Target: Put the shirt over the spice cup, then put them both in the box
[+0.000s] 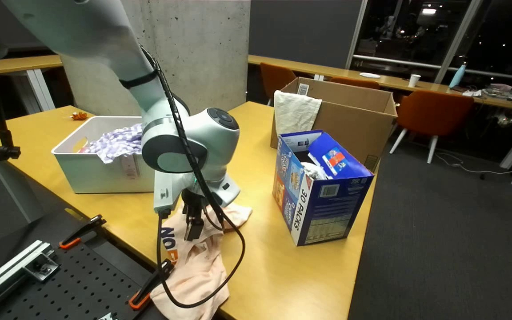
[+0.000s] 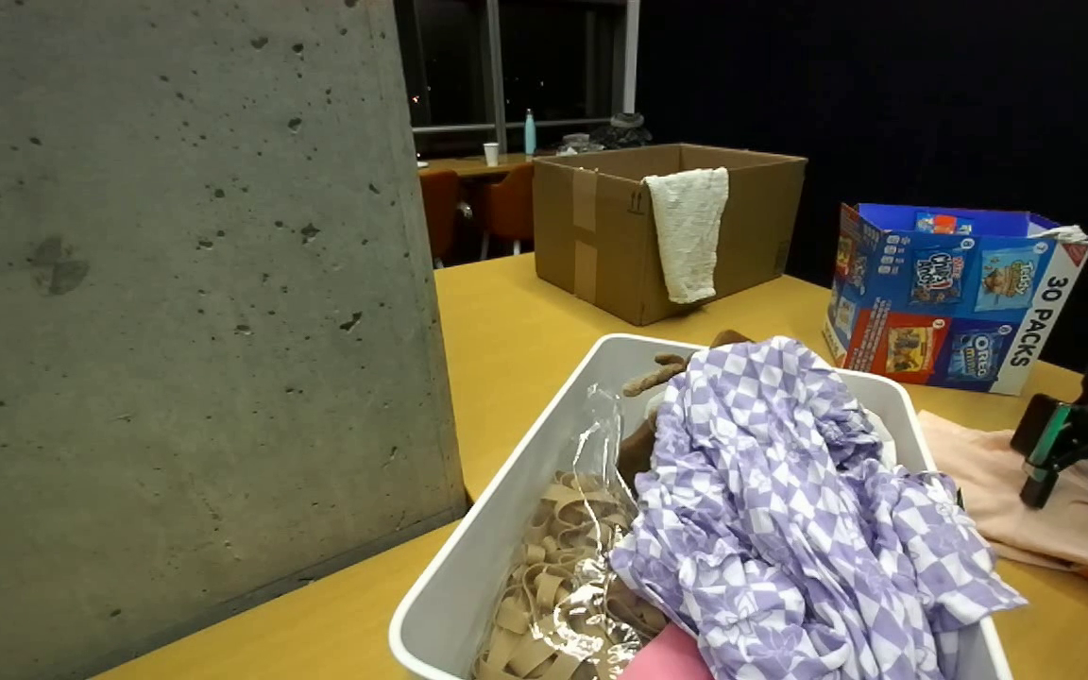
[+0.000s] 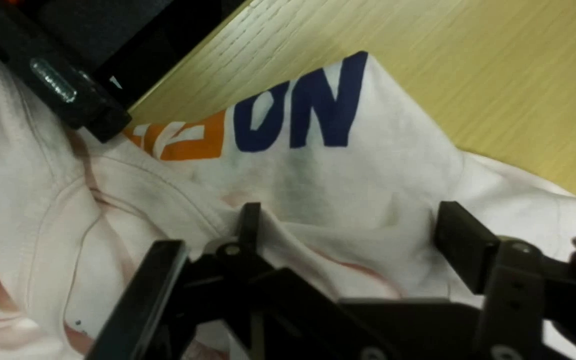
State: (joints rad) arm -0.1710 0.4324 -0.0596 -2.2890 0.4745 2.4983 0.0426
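Pincer is spread wide, nothing pinched, pointing down at the soft peach-pink cloth shirt with navy-and-orange lettering. Fingertips straddle a fold, presumably so one close gathers plenty of fabric. Shirt lies crumpled on the yellow wooden surface, one end past the edge by a black-and-orange clamp, which looks to be there to pin the black perforated board. Snag risk if the cloth gets dragged that way; lift first. Spice cup: not visible in any view. Could be under the shirt, can't confirm. If it is, the grip needs cloth and cup together or the cup gets left behind. Large brown cardboard box stands upright, top open in both exterior views, well apart from the shirt, so it suits a drop from above. Blue printed snack carton sits just beside it; carry should go high.
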